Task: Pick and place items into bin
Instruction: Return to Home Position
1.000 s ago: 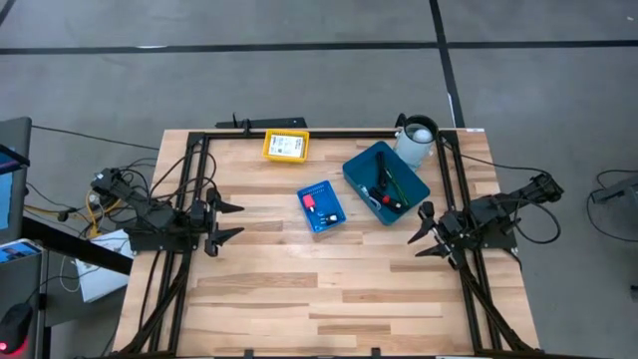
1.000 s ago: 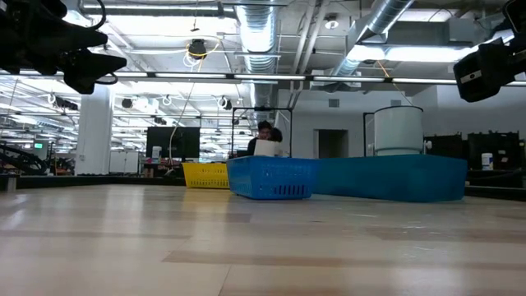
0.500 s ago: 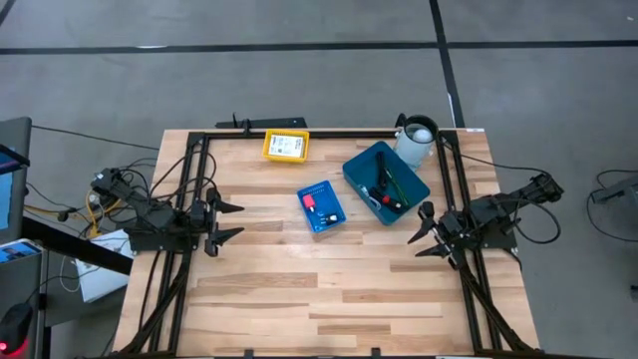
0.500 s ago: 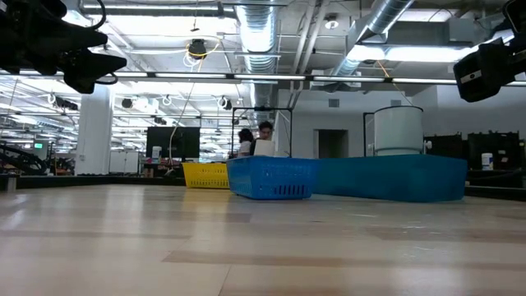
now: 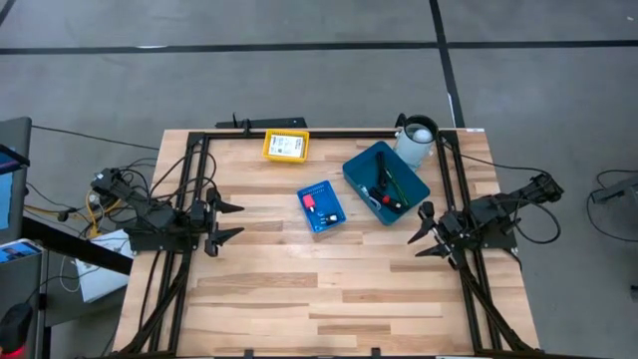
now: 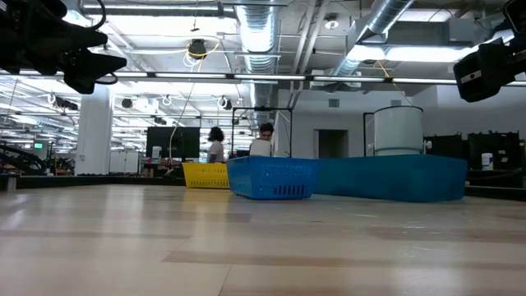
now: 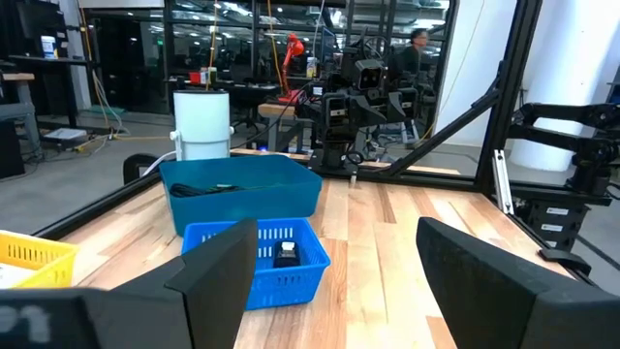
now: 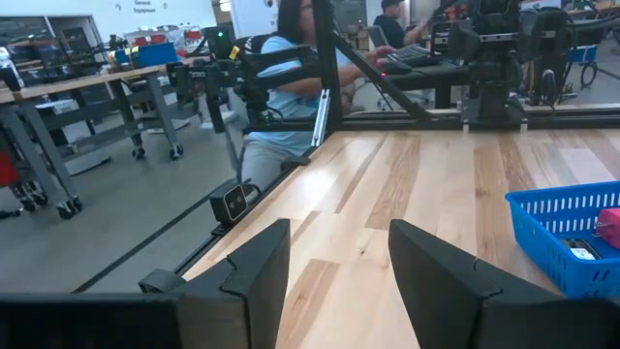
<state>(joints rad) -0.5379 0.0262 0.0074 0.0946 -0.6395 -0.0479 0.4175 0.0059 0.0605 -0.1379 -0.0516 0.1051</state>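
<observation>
Your left gripper (image 5: pixel 237 220) sat parked at the left edge of the desk (image 5: pixel 279 289), raised off the wood, fingers (image 7: pixel 218 276) spread apart and holding nothing. Your right gripper (image 5: pixel 419 228) was at the right edge, also off the surface, fingers (image 8: pixel 252 271) apart and empty. The items were all binned by then. The small blue basket (image 5: pixel 320 206) near desk centre held the pink-red piece (image 5: pixel 310 200) and a black adapter (image 7: pixel 285 254). The dark blue bin (image 5: pixel 411 185), just beside it toward the far right corner, held a black cable (image 5: pixel 382 186) and a green stick (image 5: pixel 392 182). The yellow bin (image 5: pixel 269 147) at the far edge had a white card (image 5: pixel 288 146) in it. A white cylinder (image 5: pixel 416 140) stood at the far right corner, next to the dark blue bin. All three bins sat flat on the desk and well apart from both grippers. In the right wrist view you had a person in a light blue top (image 8: pixel 281 87) beyond the desk.
</observation>
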